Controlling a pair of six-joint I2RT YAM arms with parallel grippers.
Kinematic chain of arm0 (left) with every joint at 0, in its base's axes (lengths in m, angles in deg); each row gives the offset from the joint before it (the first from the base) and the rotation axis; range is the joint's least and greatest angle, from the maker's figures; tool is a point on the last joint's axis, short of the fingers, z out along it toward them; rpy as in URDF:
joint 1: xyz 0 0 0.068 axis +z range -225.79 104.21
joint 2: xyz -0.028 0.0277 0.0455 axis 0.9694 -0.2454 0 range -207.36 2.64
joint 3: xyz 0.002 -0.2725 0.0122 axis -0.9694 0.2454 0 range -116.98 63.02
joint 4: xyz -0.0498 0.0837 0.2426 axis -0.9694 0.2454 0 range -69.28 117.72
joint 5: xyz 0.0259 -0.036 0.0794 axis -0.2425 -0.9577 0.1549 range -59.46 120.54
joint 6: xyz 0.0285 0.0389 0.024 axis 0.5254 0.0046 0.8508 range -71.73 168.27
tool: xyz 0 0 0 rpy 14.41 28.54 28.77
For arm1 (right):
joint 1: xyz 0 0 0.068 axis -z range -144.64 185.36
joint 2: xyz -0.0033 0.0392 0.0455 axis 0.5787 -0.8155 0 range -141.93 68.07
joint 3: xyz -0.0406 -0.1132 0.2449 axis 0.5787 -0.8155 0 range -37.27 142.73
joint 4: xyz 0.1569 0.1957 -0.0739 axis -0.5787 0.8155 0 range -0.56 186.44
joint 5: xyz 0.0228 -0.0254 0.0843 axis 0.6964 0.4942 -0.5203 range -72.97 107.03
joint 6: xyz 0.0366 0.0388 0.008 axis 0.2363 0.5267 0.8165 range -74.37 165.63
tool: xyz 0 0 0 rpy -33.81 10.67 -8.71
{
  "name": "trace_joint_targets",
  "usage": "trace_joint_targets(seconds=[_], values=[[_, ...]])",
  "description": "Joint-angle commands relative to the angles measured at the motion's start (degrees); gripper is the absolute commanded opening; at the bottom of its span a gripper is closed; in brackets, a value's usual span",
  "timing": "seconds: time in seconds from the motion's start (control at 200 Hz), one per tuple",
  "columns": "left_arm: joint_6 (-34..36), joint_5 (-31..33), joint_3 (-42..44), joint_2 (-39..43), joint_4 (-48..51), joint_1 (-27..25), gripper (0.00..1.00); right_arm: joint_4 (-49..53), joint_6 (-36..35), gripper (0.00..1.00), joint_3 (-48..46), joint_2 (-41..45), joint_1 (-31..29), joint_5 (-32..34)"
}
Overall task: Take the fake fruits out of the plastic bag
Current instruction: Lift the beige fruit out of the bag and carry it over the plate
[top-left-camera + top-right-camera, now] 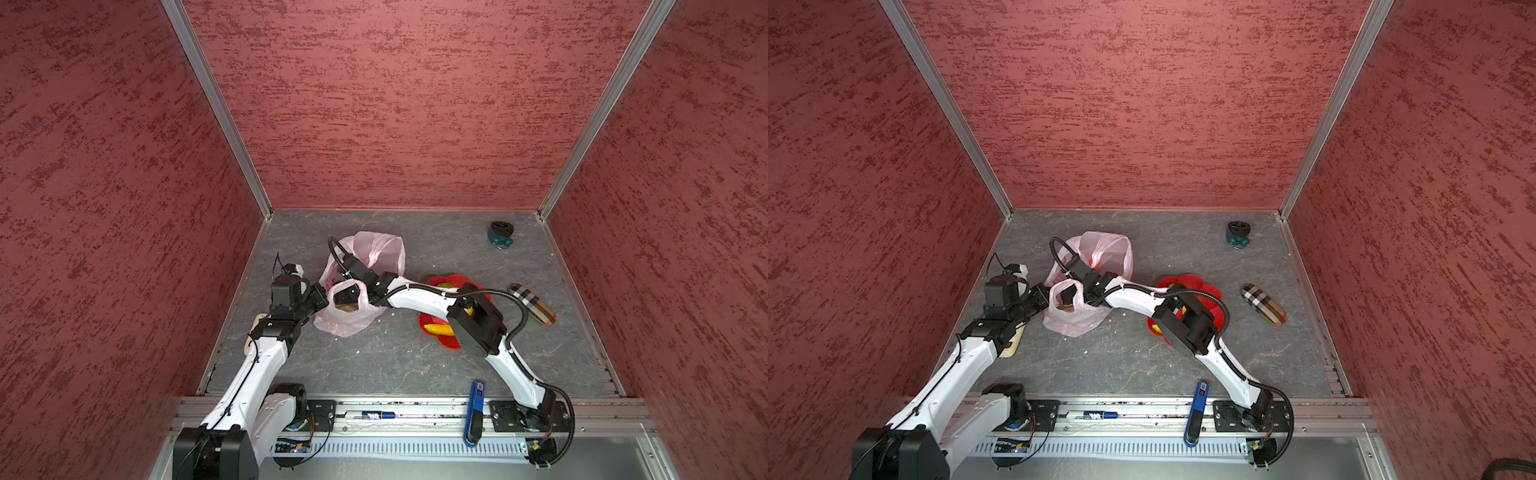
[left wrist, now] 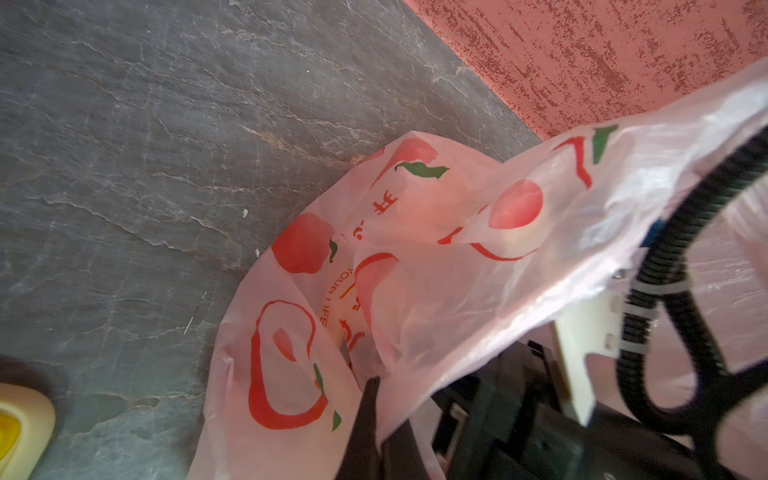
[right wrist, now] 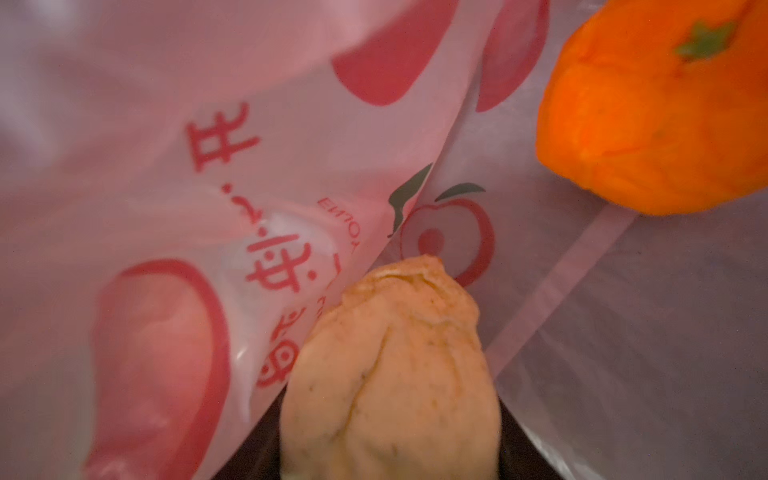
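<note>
Grey table (image 1: 374,365) between red walls (image 1: 415,104): in both top views my plastic bag (image 1: 353,320) lies left of centre, lengthwise toward the back wall, swallowing the right claw (image 1: 347,297). The left wrist view shows the left claw (image 2: 370,399) pinching its rim. Only the right wrist view shows me the right claw clenched on a beige fruit (image 3: 390,374) pointing away, an orange (image 3: 656,112) cropped beside it.
</note>
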Motion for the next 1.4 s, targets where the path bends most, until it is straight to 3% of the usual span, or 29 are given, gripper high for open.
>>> trace_joint_targets(seconds=[0.0,0.406,0.942,1.393], values=[[0.2,-0.9,0.0,0.6,-2.1,0.7,0.00,-2.0,-2.7,0.11,-2.5,7.1,-0.1,0.1],[0.2,-3.0,-1.2,-2.0,-7.5,0.9,0.00,-3.6,-5.3,0.09,-10.1,16.1,0.2,-3.5],[-1.4,-6.3,-10.3,-12.4,-16.4,1.0,0.00,2.7,-8.4,0.08,-13.4,30.0,0.2,-1.1],[-1.2,-13.0,-23.2,-28.5,-22.9,-1.0,0.00,12.0,-6.6,0.08,-25.0,48.0,1.0,12.7]])
